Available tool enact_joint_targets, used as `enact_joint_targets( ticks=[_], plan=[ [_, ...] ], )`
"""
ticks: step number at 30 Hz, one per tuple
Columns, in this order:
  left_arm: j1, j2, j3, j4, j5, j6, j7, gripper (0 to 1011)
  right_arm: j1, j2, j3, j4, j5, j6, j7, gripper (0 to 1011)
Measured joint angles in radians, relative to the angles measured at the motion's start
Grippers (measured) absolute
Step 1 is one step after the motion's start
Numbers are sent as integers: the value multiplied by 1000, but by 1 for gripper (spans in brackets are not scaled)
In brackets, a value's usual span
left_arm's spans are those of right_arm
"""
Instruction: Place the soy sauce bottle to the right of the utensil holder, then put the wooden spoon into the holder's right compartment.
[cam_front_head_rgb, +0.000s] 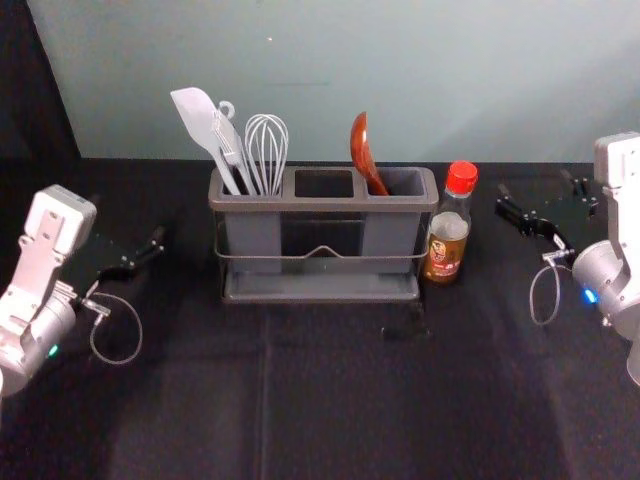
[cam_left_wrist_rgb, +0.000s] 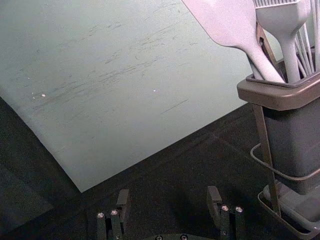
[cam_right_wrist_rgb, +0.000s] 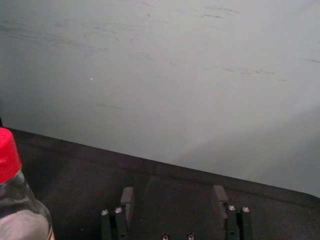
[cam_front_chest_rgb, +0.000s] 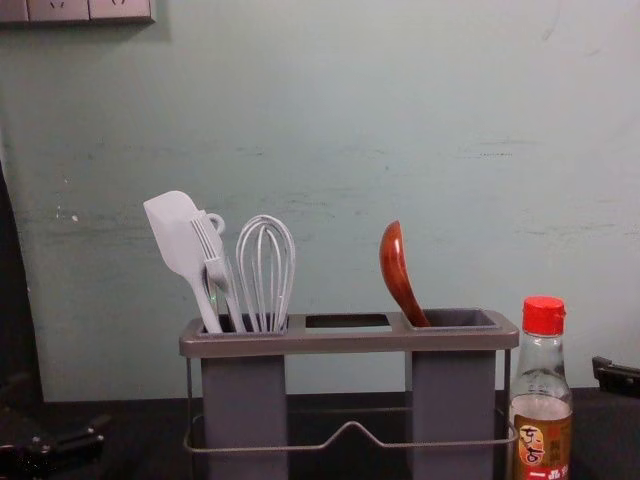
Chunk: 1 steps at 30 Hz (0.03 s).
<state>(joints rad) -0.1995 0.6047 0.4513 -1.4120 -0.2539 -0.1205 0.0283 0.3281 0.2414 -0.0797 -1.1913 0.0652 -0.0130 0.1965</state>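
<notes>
The utensil holder (cam_front_head_rgb: 322, 204) stands mid-table. In its right compartment leans the wooden spoon (cam_front_head_rgb: 366, 155), bowl up; the chest view shows the spoon (cam_front_chest_rgb: 398, 272) tilted to the left. Upright beside the holder's right end is the soy sauce bottle (cam_front_head_rgb: 449, 225) with a red cap. My left gripper (cam_front_head_rgb: 128, 262) is off to the holder's left; in its wrist view the left gripper (cam_left_wrist_rgb: 169, 205) is open and empty. To the right of the bottle is my right gripper (cam_front_head_rgb: 550, 205); the right wrist view shows the right gripper (cam_right_wrist_rgb: 173, 205) open, nothing between its fingers, with the bottle (cam_right_wrist_rgb: 22, 210) off to one side.
A white spatula (cam_front_head_rgb: 205, 130), a white brush (cam_front_chest_rgb: 217, 262) and a whisk (cam_front_head_rgb: 267, 150) stand in the holder's left compartment. The middle compartment is empty. A pale wall (cam_front_head_rgb: 330, 80) rises behind the black-covered table (cam_front_head_rgb: 330, 390).
</notes>
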Motion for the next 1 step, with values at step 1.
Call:
enact_joint_targets(
  ticks=[1],
  plan=[
    [0, 0, 0, 0, 0, 0, 0, 1000, 0, 0, 0, 0, 0, 0, 0, 1002]
  ],
)
